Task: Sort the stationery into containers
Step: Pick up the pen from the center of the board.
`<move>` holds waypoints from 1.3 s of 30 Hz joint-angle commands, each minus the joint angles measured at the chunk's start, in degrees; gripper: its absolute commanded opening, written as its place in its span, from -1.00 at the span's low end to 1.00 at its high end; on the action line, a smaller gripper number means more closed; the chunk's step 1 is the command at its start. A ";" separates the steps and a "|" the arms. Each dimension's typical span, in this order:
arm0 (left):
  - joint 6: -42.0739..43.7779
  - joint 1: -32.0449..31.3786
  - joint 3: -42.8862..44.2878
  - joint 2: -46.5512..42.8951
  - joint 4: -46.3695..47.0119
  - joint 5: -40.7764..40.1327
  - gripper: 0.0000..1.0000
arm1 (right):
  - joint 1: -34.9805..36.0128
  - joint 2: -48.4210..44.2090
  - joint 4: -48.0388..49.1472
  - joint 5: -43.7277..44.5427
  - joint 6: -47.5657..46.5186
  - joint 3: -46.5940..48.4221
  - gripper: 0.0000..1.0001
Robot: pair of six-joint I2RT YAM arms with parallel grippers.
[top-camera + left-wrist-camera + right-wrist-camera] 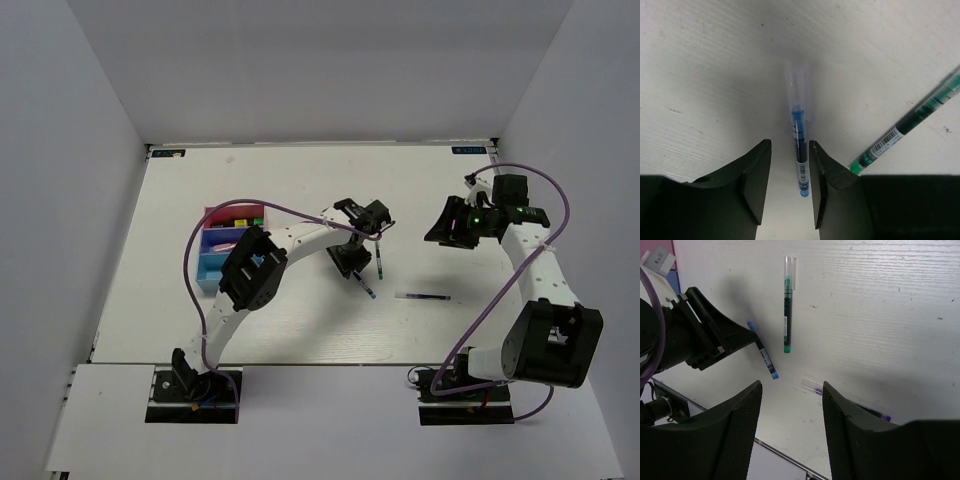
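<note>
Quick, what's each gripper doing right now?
Left gripper: open, fingers straddling the thin clear-barrelled blue pen, not clamped.
Right gripper: open, empty, above the thin purple pen.

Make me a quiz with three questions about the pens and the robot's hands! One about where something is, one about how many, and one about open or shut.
1. Where is the blue pen?
A. In a bin
B. Between the fingers of the left gripper
C. On the floor

2. How many pens can you see?
A. One
B. Three
C. Six

3. How is the right gripper?
A. Open, holding nothing
B. Shut on a pen
C. Shut on a marker

Answers:
1 B: the left wrist view shows the blue pen running between the two fingers.
2 B: there is the blue pen, a green pen and a purple pen.
3 A: its fingers stand apart, with the table and the clear end of the purple pen showing between them.
</note>
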 commanded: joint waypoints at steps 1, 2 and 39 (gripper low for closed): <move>-1.30 0.22 1.72 0.55 -2.07 0.19 -0.07 | -1.42 -1.91 0.18 -3.51 0.94 -0.30 0.11; -1.39 0.13 1.81 0.73 -2.42 0.37 -0.09 | -1.43 -2.09 0.27 -3.94 0.94 -0.30 0.11; 46.51 2.83 -15.65 -31.59 -11.22 -16.06 -1.00 | -5.03 1.43 -10.55 -34.71 -23.58 -0.39 -0.55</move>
